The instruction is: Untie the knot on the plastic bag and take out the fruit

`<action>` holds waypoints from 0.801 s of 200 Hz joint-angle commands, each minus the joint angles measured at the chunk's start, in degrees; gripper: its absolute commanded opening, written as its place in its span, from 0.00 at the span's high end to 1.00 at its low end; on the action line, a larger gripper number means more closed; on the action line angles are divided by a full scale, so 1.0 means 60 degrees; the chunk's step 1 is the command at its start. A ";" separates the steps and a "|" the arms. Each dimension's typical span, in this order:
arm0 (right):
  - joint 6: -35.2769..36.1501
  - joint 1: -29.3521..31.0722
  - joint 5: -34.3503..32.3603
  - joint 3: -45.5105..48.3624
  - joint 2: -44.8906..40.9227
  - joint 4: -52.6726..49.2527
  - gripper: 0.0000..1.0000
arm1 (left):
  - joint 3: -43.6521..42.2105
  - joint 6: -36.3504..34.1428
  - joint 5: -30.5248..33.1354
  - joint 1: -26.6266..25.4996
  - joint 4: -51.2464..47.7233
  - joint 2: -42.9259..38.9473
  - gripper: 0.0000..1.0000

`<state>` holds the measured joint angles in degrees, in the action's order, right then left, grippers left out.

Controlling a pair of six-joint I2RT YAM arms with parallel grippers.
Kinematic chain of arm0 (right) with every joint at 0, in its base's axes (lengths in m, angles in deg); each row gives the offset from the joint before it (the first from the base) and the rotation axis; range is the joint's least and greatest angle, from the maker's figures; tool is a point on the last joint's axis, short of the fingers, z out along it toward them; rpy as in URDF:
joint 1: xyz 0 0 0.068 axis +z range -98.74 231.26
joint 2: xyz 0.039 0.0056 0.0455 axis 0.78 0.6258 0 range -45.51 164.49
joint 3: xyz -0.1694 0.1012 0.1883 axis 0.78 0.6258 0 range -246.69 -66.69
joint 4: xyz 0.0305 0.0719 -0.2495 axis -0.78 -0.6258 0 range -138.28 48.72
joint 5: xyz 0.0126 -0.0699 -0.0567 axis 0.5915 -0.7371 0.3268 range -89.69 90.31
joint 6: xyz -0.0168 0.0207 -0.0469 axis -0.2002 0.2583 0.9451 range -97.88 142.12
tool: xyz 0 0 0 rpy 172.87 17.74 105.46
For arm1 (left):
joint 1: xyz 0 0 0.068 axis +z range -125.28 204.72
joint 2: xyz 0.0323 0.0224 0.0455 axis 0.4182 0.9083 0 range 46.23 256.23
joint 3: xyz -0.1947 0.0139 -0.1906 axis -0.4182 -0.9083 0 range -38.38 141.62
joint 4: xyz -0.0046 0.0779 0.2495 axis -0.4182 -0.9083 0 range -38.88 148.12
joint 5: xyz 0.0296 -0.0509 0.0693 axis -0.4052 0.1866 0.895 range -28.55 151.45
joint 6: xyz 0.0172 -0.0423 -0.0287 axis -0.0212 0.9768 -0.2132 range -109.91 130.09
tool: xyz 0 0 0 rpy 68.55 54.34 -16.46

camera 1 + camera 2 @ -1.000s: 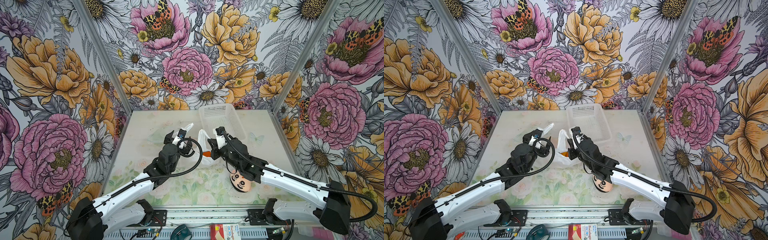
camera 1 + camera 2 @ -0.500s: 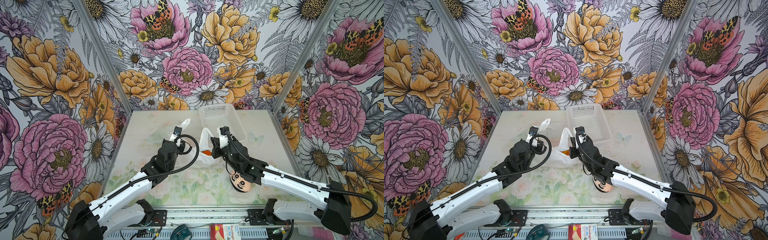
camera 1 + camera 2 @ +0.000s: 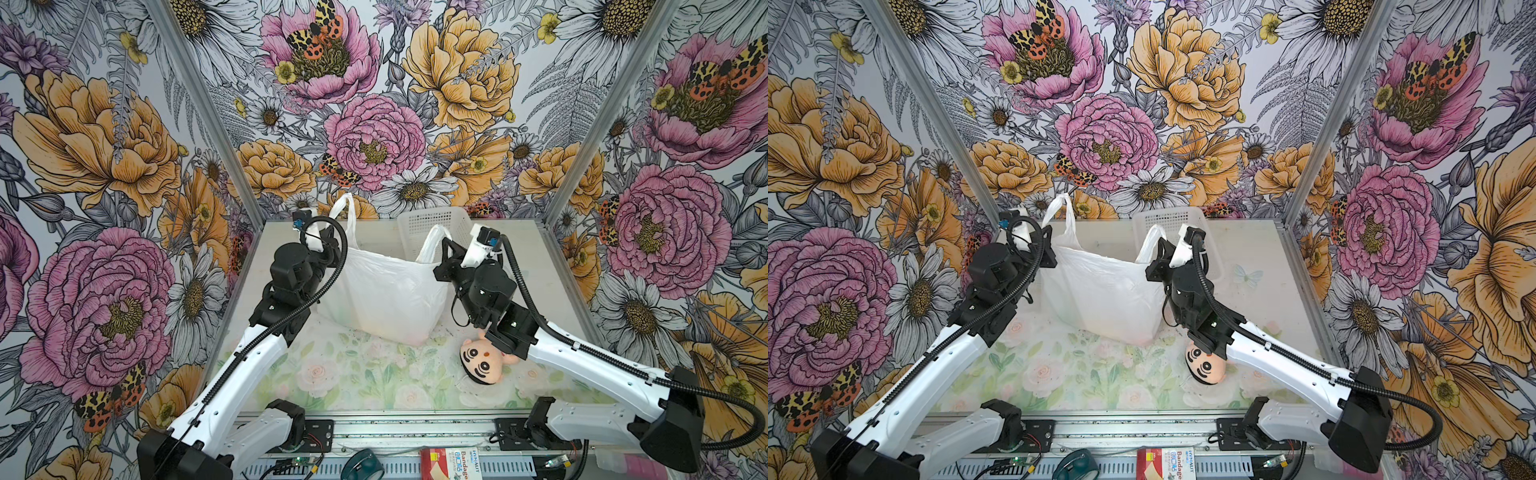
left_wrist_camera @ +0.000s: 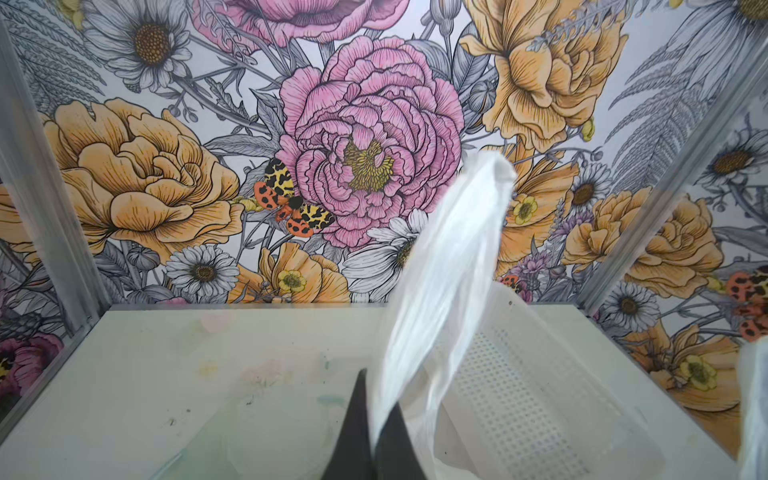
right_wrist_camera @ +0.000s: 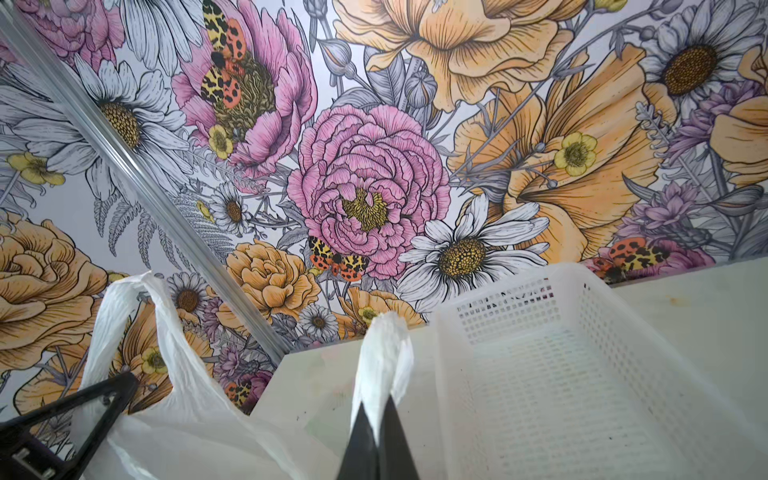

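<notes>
- My left claw (image 4: 376,432) is clenched on the left handle loop (image 3: 347,212) of the plastic bag (image 3: 386,291). My right claw (image 5: 376,440) is clenched on the right handle loop (image 3: 432,245).
- The bag hangs stretched between both claws over mid desk (image 3: 365,374), its bottom sagging to the surface. It is just in front of the basket (image 3: 428,218), with the doll (image 3: 482,359) beside it under my right arm.
- I see no knot and the loops are well apart, so I judge it undone and the mouth open.
- I can't make out the fruit through the film. It is likely in the bottom sag.
- Handling: the film is thin, soft and slippery, and will likely tear if yanked. The bunched handle strips are the safest hold.
- The fruit is probably glossy and round, so I'd pinch across the middle or it may squirt out.
</notes>
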<state>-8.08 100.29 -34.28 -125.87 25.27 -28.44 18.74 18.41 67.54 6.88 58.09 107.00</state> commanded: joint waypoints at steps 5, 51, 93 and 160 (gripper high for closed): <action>0.0844 -0.0083 -0.0288 -0.1690 0.1210 -0.0172 1.00 | 0.1062 0.0574 -0.1709 0.0827 -0.0248 0.0445 1.00; 0.2678 -0.0087 0.0029 -0.3986 0.3104 0.0164 1.00 | 0.2141 0.0809 -0.3098 0.2182 -0.0121 0.0949 1.00; 0.2726 -0.0072 0.2116 -0.2441 0.3085 0.2137 1.00 | -0.0078 0.1544 -0.3175 0.2376 0.1270 0.0041 1.00; 0.2179 0.0455 0.1063 0.0889 0.2512 0.3887 1.00 | -0.4100 0.1985 -0.2280 0.1598 0.2475 -0.1993 1.00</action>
<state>5.89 101.45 -24.46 -124.23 44.14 -11.28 -3.03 29.95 51.98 18.61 68.76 99.33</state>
